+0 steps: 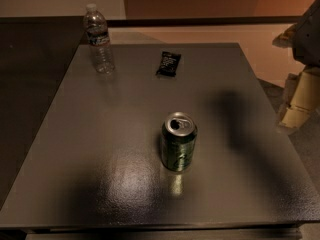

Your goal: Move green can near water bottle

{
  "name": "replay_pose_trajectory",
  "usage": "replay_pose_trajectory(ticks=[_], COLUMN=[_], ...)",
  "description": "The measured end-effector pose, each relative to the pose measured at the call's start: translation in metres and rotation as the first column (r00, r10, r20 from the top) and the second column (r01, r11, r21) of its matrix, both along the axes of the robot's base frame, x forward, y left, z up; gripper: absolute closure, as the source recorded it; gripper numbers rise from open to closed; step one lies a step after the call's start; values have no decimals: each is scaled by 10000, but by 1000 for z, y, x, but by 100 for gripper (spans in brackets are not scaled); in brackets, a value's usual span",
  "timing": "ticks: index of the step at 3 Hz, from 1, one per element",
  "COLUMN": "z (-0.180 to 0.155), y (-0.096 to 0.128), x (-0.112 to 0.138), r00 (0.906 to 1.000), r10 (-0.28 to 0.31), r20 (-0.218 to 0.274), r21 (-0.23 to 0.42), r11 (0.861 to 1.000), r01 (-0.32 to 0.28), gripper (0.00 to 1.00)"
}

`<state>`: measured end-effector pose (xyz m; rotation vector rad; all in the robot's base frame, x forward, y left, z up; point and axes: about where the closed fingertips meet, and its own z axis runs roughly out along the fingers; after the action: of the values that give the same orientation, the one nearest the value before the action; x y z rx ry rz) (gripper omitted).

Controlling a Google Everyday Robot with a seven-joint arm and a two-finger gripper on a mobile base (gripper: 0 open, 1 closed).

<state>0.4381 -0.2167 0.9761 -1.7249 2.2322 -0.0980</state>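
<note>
Dark green metal can (178, 141) upright mid grey tabletop (75, 159); clear plastic water bottle (98, 39) far-left corner, well apart. Gripper (301, 99) right edge, cut off; open.

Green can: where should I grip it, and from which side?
I'd grip the green can around its round side wall at mid-height, approaching from the right, where the gripper hangs beyond the right edge of the table. The can stands upright, well apart from the water bottle and black packet behind it.
</note>
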Motion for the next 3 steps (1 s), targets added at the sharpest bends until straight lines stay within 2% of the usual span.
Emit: replay_pose_trajectory(ticks=[2, 3], z=[1, -6], y=[2, 15], x=[2, 0], r00=[9999, 9986], r10=[104, 508], r20=[-2, -114], r21=[171, 869], r11=[9998, 9950], r01=[-104, -496], gripper=[0, 0])
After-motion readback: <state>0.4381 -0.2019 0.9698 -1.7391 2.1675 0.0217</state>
